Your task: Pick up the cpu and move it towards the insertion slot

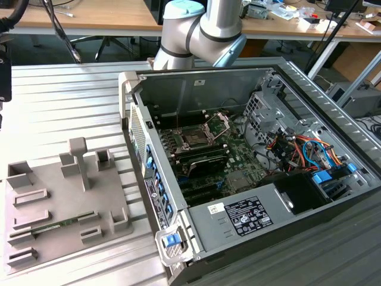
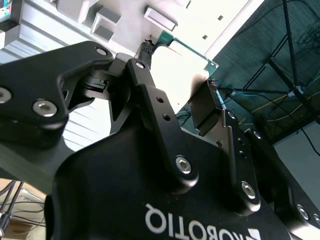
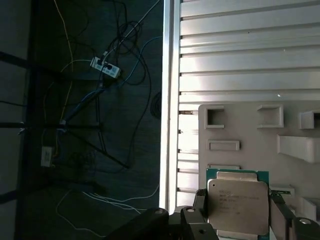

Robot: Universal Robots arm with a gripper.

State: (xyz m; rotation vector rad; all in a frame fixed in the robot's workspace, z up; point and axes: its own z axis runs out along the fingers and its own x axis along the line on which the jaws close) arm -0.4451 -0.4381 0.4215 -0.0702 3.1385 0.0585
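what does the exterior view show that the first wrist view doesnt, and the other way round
The exterior view adds the open computer case, the insertion slot on its board with the bracket raised, and the arm above the case. The first wrist view adds the cpu clamped in the gripper, plus a power strip on the floor. Both show the grey fixture tray and the slatted table.

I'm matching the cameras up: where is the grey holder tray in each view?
Exterior view: the tray lies on the exterior view's left, beside the computer case.
First wrist view: the tray is behind the chip in the gripper.
Second wrist view: the tray is past the gripper.
Shared landmark: the ribbed table under it.
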